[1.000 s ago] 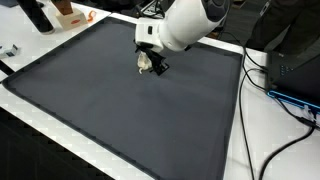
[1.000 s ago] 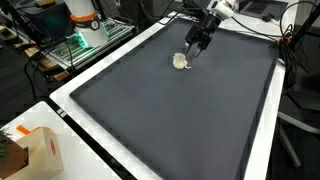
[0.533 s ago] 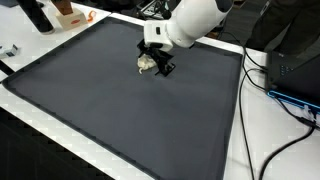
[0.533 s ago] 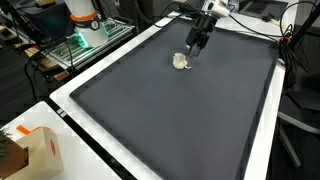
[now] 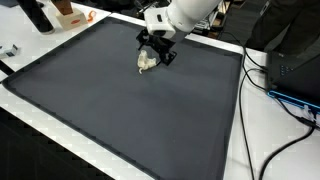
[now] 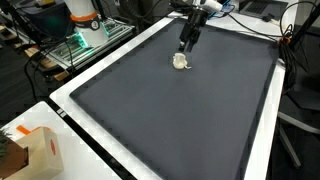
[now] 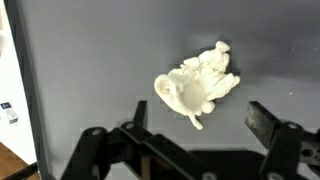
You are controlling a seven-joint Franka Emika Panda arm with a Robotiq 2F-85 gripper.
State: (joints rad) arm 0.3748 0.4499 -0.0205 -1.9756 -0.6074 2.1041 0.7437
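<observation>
A small cream, crumpled-looking object (image 5: 146, 63) (image 6: 181, 61) lies on the dark grey mat (image 5: 120, 110) (image 6: 170, 110) near its far side. My gripper (image 5: 158, 48) (image 6: 187, 40) hangs just above and slightly behind it, apart from it. In the wrist view the object (image 7: 198, 85) rests on the mat (image 7: 90, 60) beyond the open gripper (image 7: 200, 118). One black finger (image 7: 138, 112) stands to its left and one (image 7: 264, 118) to its right, with nothing between them.
The mat covers a white table (image 5: 236, 150) (image 7: 15, 90). A dark bottle (image 5: 38, 15) and a cream box (image 5: 68, 14) stand at one far corner. Cables (image 5: 282, 92) run along one side. A cardboard box (image 6: 40, 150) sits off the mat's near corner.
The gripper has shifted slightly near the cream object, which stays in place on the mat. The jaws stay open.
</observation>
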